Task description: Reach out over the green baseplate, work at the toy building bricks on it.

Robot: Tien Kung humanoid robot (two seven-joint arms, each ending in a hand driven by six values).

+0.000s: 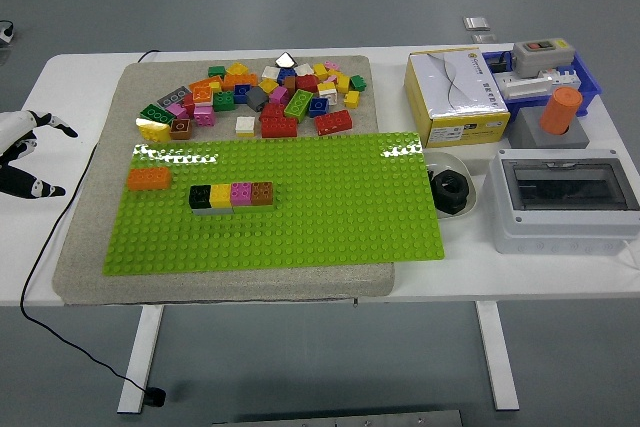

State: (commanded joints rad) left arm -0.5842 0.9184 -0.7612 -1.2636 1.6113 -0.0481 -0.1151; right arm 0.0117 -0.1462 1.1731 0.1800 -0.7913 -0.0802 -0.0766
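Observation:
The green baseplate [300,202] lies on a grey mat [100,217] in the middle of the table. On its left part stands a short row of bricks [232,195]: black, yellow, pink and brown. An orange brick [148,178] sits at the plate's left edge. A heap of loose coloured bricks [260,99] lies on the mat behind the plate. My left hand [30,152] shows at the picture's left edge, well left of the plate, fingers spread and holding nothing. The right arm is out of sight.
To the right stand a yellow-and-white box [456,97], a blue tray [585,82] with grey parts, an orange cylinder [562,112], a grey enclosure [565,197] and a bowl [448,187] of black pieces. A black cable [50,247] runs along the table's left side.

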